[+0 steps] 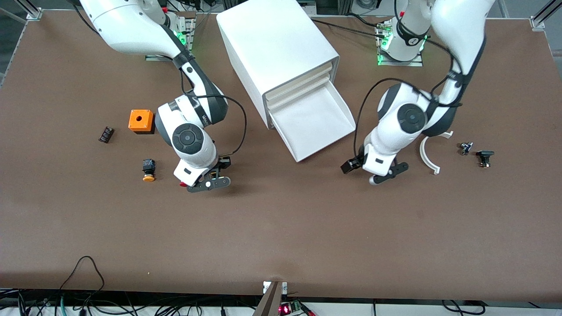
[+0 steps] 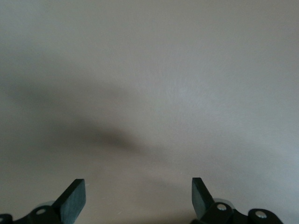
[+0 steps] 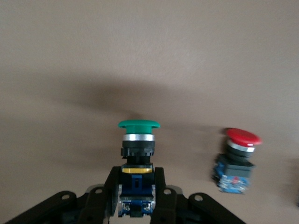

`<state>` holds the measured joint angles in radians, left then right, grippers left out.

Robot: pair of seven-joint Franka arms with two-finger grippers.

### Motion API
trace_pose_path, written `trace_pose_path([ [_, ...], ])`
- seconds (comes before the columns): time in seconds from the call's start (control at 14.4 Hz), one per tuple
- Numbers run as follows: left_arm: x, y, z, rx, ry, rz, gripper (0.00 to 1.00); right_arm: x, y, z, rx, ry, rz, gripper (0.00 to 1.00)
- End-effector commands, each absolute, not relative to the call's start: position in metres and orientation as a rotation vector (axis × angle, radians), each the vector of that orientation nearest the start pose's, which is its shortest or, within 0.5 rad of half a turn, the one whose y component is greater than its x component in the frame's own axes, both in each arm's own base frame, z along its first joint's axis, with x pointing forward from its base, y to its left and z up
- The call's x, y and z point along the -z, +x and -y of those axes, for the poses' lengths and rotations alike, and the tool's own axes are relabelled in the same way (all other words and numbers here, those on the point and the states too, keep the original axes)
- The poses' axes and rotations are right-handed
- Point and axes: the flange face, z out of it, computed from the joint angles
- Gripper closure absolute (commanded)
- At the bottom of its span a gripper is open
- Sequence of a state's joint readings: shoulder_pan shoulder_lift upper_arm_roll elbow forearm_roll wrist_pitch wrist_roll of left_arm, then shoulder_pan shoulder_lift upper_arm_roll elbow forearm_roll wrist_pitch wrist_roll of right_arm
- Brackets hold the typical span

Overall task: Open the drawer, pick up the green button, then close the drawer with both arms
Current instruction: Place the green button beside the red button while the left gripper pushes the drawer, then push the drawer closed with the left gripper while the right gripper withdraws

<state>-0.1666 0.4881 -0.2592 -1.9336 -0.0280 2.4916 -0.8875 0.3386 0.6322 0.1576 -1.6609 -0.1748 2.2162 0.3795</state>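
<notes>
The button (image 3: 138, 154) has a green cap over a black, yellow and blue body; the neighbouring button (image 3: 237, 161) looks red-capped, its body blurred.

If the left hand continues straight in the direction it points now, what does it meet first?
Probably only the bare table. The left wrist view shows the left hand open, with plain tabletop and a shadow ahead of its fingers and no object in that line, though depth is hard to judge.

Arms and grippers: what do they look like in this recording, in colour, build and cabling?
Both arms are glossy white with dark grey joint bands and round dark caps on the joints. A thin black cable loops along each. The left gripper and right gripper are black two-finger units with flat pads. Green lights glow at both bases.
</notes>
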Motion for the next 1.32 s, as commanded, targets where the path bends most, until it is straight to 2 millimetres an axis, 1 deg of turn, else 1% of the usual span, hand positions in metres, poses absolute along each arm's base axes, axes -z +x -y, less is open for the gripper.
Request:
trace_pose_path([
  [0.0,-0.216,0.553,0.283,-0.015,-3.155,0.916,0.00,-0.227,0.564,-0.302,0.005,-3.171,0.297,0.69],
  [0.07,-0.210,0.543,0.290,-0.029,-3.137,0.954,0.00,-0.232,0.566,-0.301,0.015,-3.168,0.283,0.35],
  [0.14,-0.208,0.534,0.296,-0.044,-3.125,0.967,0.00,-0.245,0.571,-0.303,0.043,-3.160,0.224,0.00],
  [0.21,-0.206,0.521,0.304,-0.059,-3.119,0.949,0.00,-0.263,0.577,-0.305,0.083,-3.155,0.136,0.00],
  [0.28,-0.208,0.513,0.306,-0.062,-3.117,0.937,0.00,-0.279,0.579,-0.305,0.094,-3.159,0.067,0.00],
  [0.35,-0.209,0.502,0.308,-0.073,-3.114,0.915,0.00,-0.306,0.585,-0.305,0.120,-3.161,0.045,0.00],
  [0.42,-0.209,0.490,0.311,-0.089,-3.112,0.898,0.00,-0.328,0.588,-0.303,0.105,-3.176,0.029,0.00],
  [0.49,-0.208,0.473,0.322,-0.118,-3.118,0.856,0.00,-0.352,0.592,-0.302,0.086,-3.193,0.012,0.00],
  [0.63,-0.211,0.441,0.347,-0.161,-3.141,0.756,0.00,-0.393,0.597,-0.299,0.041,-3.218,-0.016,0.00],
  [0.7,-0.213,0.428,0.357,-0.172,-3.154,0.714,0.00,-0.409,0.599,-0.290,0.016,-3.208,-0.060,0.00],
  [0.83,-0.215,0.411,0.375,-0.203,-3.163,0.644,0.00,-0.445,0.602,-0.269,0.022,-3.170,-0.135,0.00],
  [0.9,-0.218,0.403,0.384,-0.212,-3.170,0.610,0.00,-0.457,0.606,-0.249,0.027,-3.169,-0.173,0.00],
  [0.97,-0.221,0.399,0.387,-0.216,-3.172,0.589,0.00,-0.469,0.608,-0.238,0.031,-3.168,-0.186,0.00],
  [1.04,-0.225,0.396,0.391,-0.212,-3.180,0.573,0.00,-0.486,0.611,-0.227,0.043,-3.170,-0.208,0.00],
  [1.11,-0.228,0.392,0.396,-0.214,-3.188,0.547,0.00,-0.496,0.615,-0.211,0.033,-3.176,-0.245,0.00],
  [1.18,-0.233,0.391,0.398,-0.203,-3.196,0.540,0.00,-0.508,0.618,-0.192,0.042,-3.181,-0.288,0.00],
  [1.25,-0.235,0.390,0.399,-0.201,-3.196,0.541,0.00,-0.516,0.623,-0.172,0.059,-3.183,-0.324,0.00],
])
